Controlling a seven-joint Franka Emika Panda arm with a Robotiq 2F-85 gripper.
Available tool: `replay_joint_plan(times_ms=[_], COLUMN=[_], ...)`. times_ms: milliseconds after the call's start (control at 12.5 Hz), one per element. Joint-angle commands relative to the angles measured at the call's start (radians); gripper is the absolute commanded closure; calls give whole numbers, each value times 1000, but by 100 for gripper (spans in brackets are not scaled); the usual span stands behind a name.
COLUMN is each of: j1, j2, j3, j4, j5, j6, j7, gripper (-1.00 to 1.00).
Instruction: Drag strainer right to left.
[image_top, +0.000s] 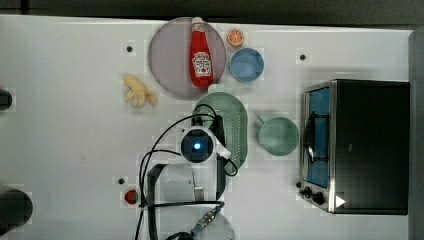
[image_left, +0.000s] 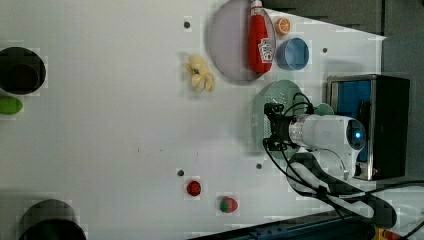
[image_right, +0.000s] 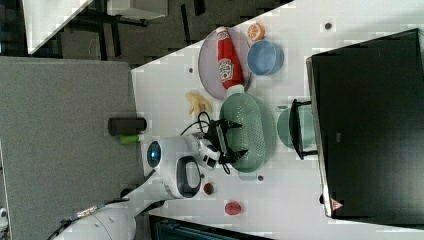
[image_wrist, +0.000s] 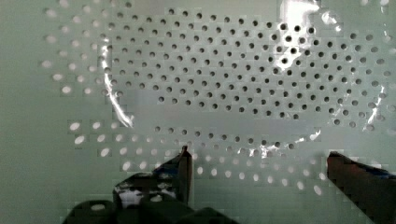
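Strainer (image_top: 235, 125) sits mid-table (image_top: 70, 150), just left of the green mug (image_top: 278, 136) in the top view and below the plate (image_top: 170, 60) that carries the ketchup bottle (image_top: 201, 54). By the look of it, the drag is under way: the pincer (image_right: 234, 138) is down in the strainer's bowl with its jaws spread wide, holding nothing. Only the rest of the pull leftward remains. The strainer, the mug and the blue bowl (image_top: 247, 64) all look empty.

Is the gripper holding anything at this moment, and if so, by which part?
Nothing is held. The gripper is open inside the strainer, its fingers spread apart.
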Motion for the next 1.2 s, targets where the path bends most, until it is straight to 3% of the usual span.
replay_joint_plan(times_ms=[80, 720, 1200], j1=[47, 129, 225], j2=[17, -3, -4], j3=[-10, -10, -7], j4=[18, 67, 92], j5=[20, 22, 22], j6=[-23, -147, -181], j7=[53, 81, 283], gripper=[-100, -100, -100])
